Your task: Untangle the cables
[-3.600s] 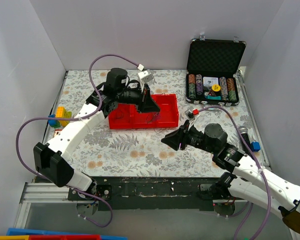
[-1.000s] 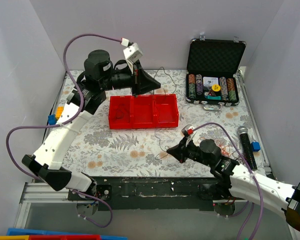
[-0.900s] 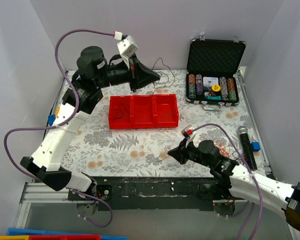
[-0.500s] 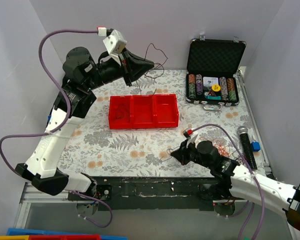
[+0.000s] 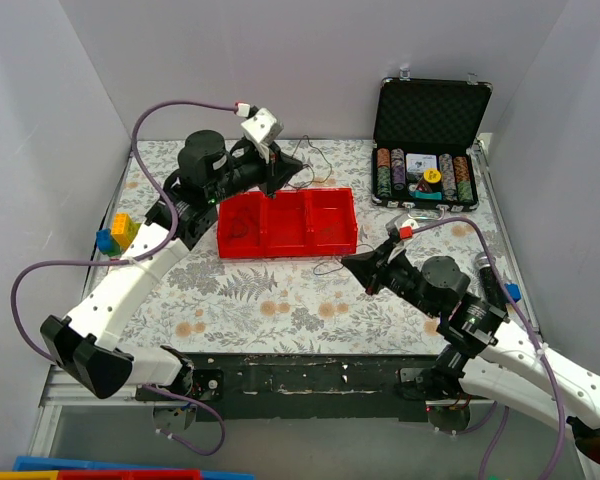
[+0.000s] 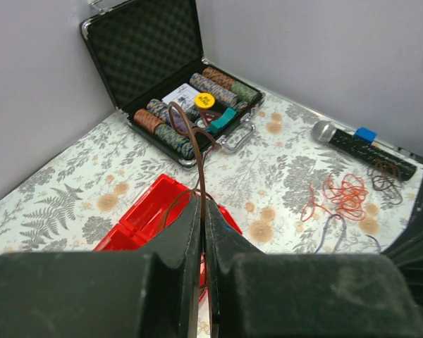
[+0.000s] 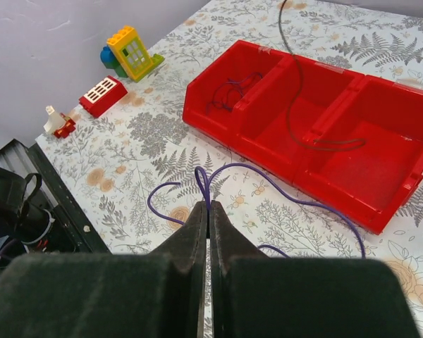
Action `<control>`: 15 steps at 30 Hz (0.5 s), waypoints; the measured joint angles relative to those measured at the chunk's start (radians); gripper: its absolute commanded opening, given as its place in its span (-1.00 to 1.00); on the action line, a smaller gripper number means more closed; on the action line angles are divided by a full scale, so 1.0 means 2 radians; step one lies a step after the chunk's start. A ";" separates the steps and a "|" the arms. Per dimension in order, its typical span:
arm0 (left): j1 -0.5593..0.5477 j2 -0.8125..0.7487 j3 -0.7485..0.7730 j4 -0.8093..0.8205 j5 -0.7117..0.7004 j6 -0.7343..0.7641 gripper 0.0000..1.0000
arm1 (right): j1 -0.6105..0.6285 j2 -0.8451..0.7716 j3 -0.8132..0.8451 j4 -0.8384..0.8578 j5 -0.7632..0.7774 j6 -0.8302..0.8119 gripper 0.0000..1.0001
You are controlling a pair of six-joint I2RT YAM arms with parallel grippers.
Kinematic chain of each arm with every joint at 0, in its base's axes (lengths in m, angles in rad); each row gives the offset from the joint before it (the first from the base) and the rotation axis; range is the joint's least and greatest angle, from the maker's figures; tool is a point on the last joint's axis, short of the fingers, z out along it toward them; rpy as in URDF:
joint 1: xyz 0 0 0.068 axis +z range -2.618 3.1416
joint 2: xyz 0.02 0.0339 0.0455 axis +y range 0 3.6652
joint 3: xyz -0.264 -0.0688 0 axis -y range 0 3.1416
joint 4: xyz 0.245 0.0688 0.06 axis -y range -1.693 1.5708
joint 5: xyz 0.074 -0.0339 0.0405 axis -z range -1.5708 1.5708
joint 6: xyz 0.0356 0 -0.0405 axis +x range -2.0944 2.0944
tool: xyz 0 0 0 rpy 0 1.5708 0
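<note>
Counting from my end: two arms, one red tray (image 5: 280, 246) with three compartments, one open poker chip case (image 6: 170, 84), one microphone (image 6: 358, 144), and at least three toy blocks (image 7: 130, 49) at the left edge of the table. The cables are split up: one brown wire (image 6: 190, 134) in the left gripper (image 6: 201, 204), one purple wire (image 7: 289, 193) in the right gripper (image 7: 206, 208), one purple strand (image 7: 229, 91) lying in the tray's left compartment, and a loose pile (image 6: 342, 193) of red-orange, dark and greyish loops on the table just beside the microphone. Can't count the strands in that pile properly

Left gripper is pinched fully closed on the brown wire, which arcs up out of the fingertips. Right gripper is closed just as tight on a bend of the purple wire, and the rest of it trails across the tablecloth in front of the tray

Left arm reaches up and forward from its base, wrist high over the tray's far edge, fingers aimed toward the case. Right arm is folded, elbow out to the right, gripper pointing left and hovering well above the table in front of the tray's right end
</note>
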 measured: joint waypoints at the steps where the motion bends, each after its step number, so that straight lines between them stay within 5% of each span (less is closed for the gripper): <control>1: 0.000 0.000 -0.007 0.004 -0.005 0.002 -1.00 | 0.000 -0.001 0.003 -0.003 0.000 -0.002 -0.97; 15: 0.000 0.004 -0.091 0.069 -0.087 0.034 -1.00 | 0.000 -0.010 0.018 -0.027 0.005 -0.013 -0.97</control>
